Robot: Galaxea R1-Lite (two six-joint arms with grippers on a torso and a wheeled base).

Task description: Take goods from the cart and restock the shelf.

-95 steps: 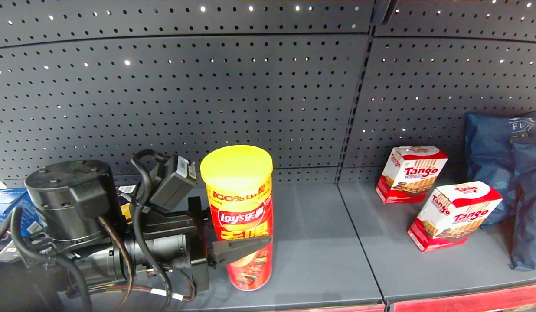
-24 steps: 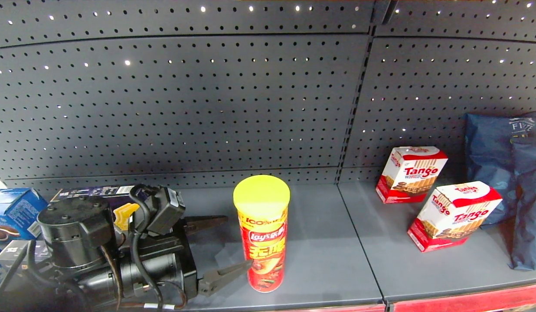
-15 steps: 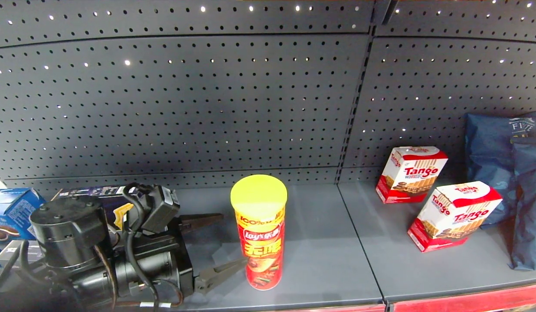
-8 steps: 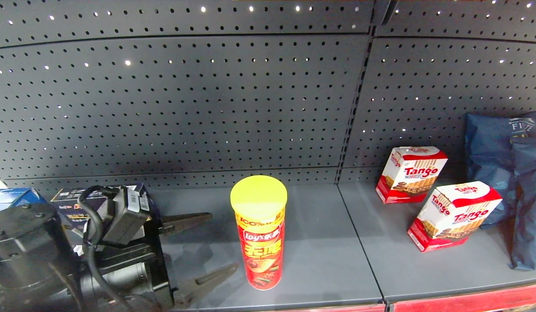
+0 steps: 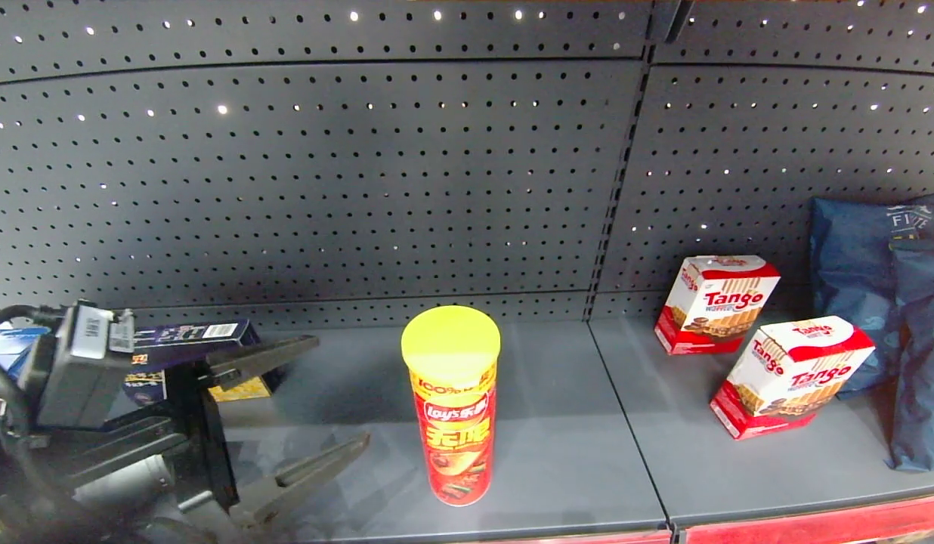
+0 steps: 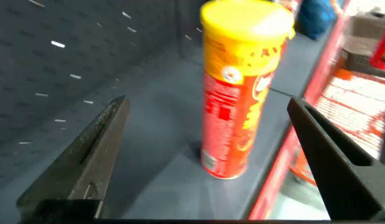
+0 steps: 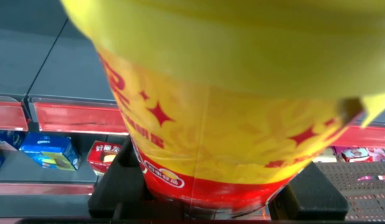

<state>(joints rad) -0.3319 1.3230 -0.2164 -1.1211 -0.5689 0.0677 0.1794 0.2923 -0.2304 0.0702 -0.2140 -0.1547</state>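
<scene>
chip can (image 5: pixel 451 404) ctr shelf (image 5: pixel 558 431), boxes (image 5: pixel 716 302) to r

Head over shelf (image 5: pixel 558 453), left wrist low, shared can (image 5: pixel 452 408), right against second can (image 7: pixel 223 137)

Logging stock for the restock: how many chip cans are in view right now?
2. One chip can stands upright on the shelf, ahead of the open left gripper. A second chip can is held in the right gripper. More may be hidden.

print present, not transcribed. standing canister (image 5: pixel 452 408): white and yellow lettering. rear box (image 5: pixel 716 302) and front box (image 5: pixel 792 374): red lettering. blue bag (image 5: pixel 852 249): pale lettering. dark box (image 5: pixel 180 336): white barcode sticker (image 5: pixel 219 330). held canister (image 7: pixel 230 124): small label, illegible.
</scene>
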